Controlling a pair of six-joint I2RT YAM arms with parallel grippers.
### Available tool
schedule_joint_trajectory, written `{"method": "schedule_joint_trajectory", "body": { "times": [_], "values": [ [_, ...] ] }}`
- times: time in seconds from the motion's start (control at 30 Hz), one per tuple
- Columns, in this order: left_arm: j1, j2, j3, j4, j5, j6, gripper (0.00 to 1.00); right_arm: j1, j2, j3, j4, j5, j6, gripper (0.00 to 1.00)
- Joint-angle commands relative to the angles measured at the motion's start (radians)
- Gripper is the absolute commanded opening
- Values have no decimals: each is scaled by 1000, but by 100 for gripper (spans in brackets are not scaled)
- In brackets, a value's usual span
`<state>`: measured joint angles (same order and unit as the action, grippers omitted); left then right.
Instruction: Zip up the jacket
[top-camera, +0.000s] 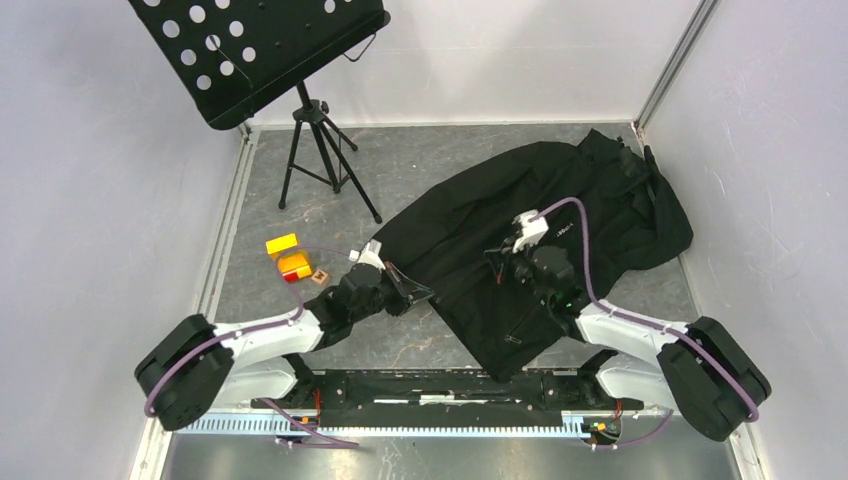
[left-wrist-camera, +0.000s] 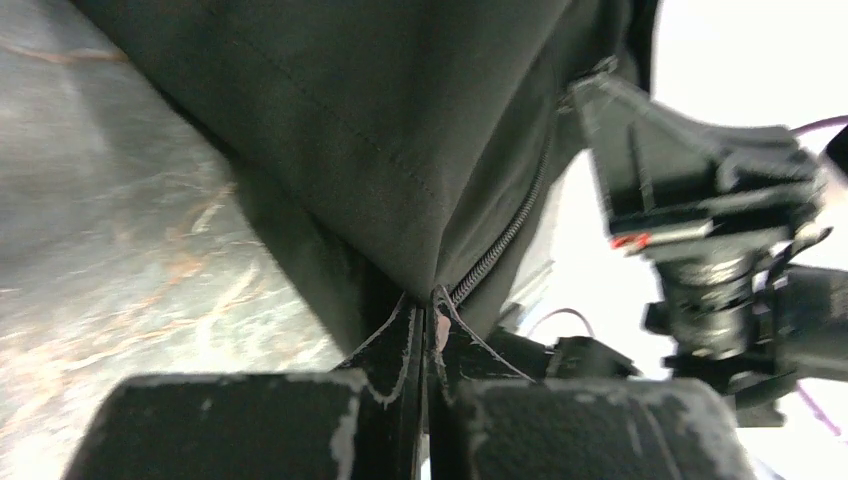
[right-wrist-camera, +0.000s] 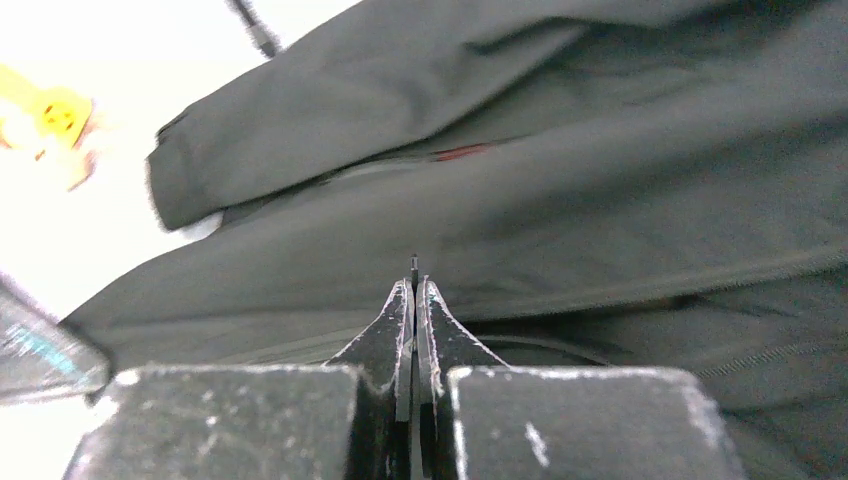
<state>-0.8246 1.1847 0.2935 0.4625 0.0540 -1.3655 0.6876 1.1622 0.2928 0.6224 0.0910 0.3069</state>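
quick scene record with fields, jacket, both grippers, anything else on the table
jacket: black, crumpled, right of centre
left gripper: shut on jacket edge beside zipper
right gripper: shut on thin tab of jacket
zipper: teeth run up from left gripper's pinch
other: music stand far left, yellow block left of jacket

White-shelled left arm (top-camera: 270, 338) and right arm (top-camera: 630, 328) carry bulky black joint housings (top-camera: 185, 372), thin lilac cables (top-camera: 583, 240), and a matte black left claw (left-wrist-camera: 425, 335) and right claw (right-wrist-camera: 415, 305) with pale, scuffed finger edges.
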Motion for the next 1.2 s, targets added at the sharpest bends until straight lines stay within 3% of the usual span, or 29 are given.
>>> {"method": "schedule_joint_trajectory", "body": {
  "times": [0.0,0.17,0.6,0.9,1.17],
  "values": [
    [1,-95,58,-455,-122,249,2,-198,-26,59,-124,-134,157,0],
    [1,-132,64,-555,-174,338,2,-436,43,190,-325,-189,94,0],
    [-1,-152,122,-649,-166,433,2,-860,355,594,-397,-185,-191,0],
    [-13,-119,145,-654,-129,481,2,-1018,615,927,-438,-130,-289,0],
    [-82,-46,172,-612,-115,439,2,-1036,743,1037,-454,-20,-398,0]
  ]
}}
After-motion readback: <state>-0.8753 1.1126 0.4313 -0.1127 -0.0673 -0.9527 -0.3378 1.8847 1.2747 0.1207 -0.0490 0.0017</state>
